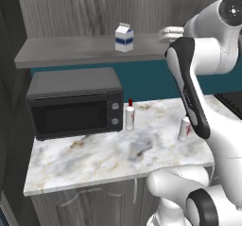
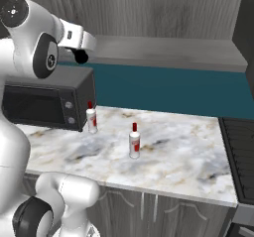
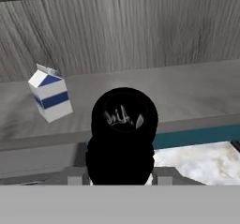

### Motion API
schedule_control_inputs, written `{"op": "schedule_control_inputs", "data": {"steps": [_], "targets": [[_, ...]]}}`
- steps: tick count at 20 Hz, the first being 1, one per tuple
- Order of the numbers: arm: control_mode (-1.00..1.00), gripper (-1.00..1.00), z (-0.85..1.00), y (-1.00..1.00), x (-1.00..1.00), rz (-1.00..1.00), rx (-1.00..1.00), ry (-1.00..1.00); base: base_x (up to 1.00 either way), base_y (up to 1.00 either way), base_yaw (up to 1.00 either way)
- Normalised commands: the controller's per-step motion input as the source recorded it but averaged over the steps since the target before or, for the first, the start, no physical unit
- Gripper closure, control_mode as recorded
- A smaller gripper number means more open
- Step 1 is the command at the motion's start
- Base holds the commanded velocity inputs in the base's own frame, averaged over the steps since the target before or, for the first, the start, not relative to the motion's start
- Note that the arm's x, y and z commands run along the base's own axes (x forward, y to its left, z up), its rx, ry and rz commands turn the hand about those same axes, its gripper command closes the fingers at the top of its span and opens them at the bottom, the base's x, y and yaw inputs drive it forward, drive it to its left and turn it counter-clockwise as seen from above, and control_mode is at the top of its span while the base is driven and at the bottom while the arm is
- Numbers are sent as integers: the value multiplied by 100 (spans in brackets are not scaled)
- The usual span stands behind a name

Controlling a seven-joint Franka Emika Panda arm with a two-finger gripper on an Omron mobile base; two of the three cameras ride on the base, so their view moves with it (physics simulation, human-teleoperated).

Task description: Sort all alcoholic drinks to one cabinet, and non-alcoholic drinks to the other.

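Observation:
My gripper [image 3: 121,172] is shut on the black cola bottle [image 3: 123,134], which I see end-on as a dark round shape in the hand view. The hand [image 1: 170,33] is raised at the open cabinet shelf [image 1: 71,50], to the right of the milk carton. A black bit of the bottle [image 2: 81,57] pokes out under the hand [image 2: 79,45]. The white milk carton [image 1: 124,37] with its blue band stands upright on the shelf, and the hand view shows the carton [image 3: 50,95] tilted. Two red-capped white bottles [image 1: 130,115] [image 1: 185,128] stand on the marble counter [image 1: 94,159], the right one partly behind my arm.
A black microwave [image 1: 75,102] sits at the counter's left under the shelf. A dark stove top [image 2: 240,151] borders the counter on the right. The shelf [image 2: 163,50] runs on bare to the right of the hand. The two bottles [image 2: 91,118] [image 2: 134,141] stand apart.

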Motion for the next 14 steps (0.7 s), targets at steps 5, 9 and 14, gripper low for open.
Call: {"op": "schedule_control_inputs", "data": {"steps": [5, 9, 14], "targets": [[-100, 100, 19, 0, 52, -5, -3, -5, 0, 0, 0], [-100, 100, 3, -2, 70, -6, -2, 0, 0, 0, 0], [-100, 100, 0, -10, 63, -3, 0, 0, 0, 0, 0]]}}
